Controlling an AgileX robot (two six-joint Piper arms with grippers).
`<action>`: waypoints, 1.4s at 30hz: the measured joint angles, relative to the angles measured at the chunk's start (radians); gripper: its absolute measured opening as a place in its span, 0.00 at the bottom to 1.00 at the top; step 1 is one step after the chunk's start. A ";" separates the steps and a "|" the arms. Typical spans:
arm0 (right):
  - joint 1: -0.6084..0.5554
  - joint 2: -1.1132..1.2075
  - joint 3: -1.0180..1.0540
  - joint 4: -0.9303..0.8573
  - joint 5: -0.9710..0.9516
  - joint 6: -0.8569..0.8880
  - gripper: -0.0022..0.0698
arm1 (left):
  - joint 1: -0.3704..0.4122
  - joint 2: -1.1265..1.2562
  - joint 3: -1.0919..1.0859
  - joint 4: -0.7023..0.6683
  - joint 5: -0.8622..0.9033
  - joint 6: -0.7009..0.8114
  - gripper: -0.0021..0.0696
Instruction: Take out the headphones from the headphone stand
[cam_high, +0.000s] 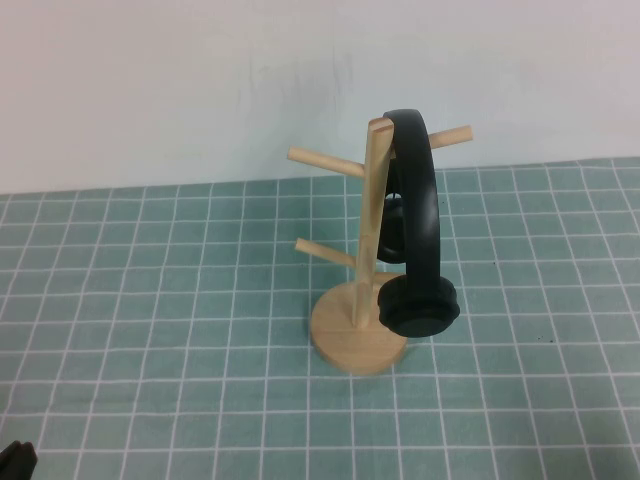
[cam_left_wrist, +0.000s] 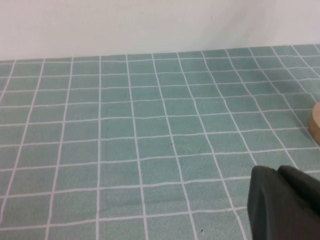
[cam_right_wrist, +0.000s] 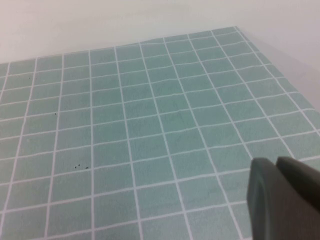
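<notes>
The black headphones (cam_high: 418, 215) hang on the light wooden headphone stand (cam_high: 352, 343) at the table's middle. The headband arches over the upper peg, just right of the post. One earcup hangs in front near the round base, the other shows behind the post. My left gripper (cam_high: 14, 460) shows only as a dark tip at the near left corner, far from the stand. In the left wrist view the left gripper (cam_left_wrist: 277, 170) is shut and empty over the cloth, with the stand's base edge (cam_left_wrist: 315, 122) at the frame's border. My right gripper (cam_right_wrist: 276, 161) is shut and empty over bare cloth, out of the high view.
A green cloth with a white grid (cam_high: 150, 300) covers the table. A white wall (cam_high: 200, 80) rises right behind the stand. The cloth's far corner (cam_right_wrist: 235, 29) shows in the right wrist view.
</notes>
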 joint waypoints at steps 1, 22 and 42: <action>0.000 0.000 0.000 0.000 0.000 0.000 0.02 | 0.000 0.000 0.000 0.000 0.000 0.000 0.02; 0.000 0.000 0.000 0.000 -0.024 0.000 0.02 | 0.000 0.000 0.000 0.000 0.000 0.000 0.02; 0.000 0.000 0.000 0.004 -0.650 0.000 0.02 | 0.000 0.000 0.000 0.000 0.000 0.000 0.02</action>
